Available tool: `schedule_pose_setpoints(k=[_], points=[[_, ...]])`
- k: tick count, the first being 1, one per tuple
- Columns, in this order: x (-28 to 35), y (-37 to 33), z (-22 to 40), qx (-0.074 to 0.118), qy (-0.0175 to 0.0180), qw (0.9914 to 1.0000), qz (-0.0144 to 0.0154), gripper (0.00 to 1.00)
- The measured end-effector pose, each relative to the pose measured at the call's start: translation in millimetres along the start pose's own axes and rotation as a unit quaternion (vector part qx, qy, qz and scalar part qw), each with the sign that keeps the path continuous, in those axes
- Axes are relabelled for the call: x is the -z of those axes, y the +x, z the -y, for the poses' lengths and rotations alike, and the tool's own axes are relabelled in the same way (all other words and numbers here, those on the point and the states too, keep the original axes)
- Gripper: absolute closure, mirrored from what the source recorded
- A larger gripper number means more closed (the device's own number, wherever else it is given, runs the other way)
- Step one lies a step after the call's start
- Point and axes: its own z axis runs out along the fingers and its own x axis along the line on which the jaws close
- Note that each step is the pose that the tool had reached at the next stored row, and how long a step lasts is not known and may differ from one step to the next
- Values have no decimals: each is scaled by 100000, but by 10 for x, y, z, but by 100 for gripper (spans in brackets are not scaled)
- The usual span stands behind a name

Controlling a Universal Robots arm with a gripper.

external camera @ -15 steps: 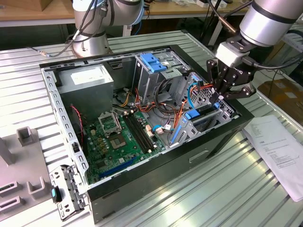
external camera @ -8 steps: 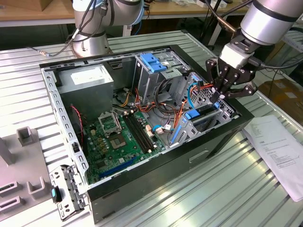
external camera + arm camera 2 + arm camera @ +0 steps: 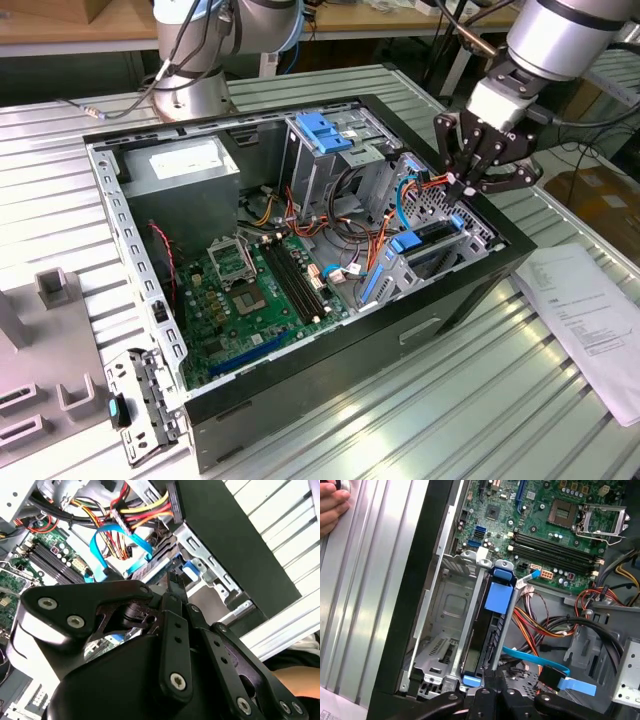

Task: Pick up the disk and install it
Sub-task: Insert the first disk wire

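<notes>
The disk, a dark slab edged in bright blue plastic, stands on edge in the metal drive bay at the corner of the open computer case on the exterior view's right. In the first wrist view the disk sits between two metal rails, with a blue tab at each end. My gripper hovers just above the disk's outer end, its fingers drawn together with nothing between them. In the second wrist view the fingertips meet close to the bay's blue tab.
Coloured cables and a blue ribbon crowd the bay's inner side. A tall drive cage with a blue tab stands behind. A perforated bracket with a blue knob and paper sheets lie outside the case. A person's hand rests nearby.
</notes>
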Motion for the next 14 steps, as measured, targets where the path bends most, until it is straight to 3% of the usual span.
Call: schedule_pose_setpoints(k=[11,14], points=[[-8,-132,154,1587,-18,99987,49,89],[-12,-191,230,2279,-26,99974,72,89]])
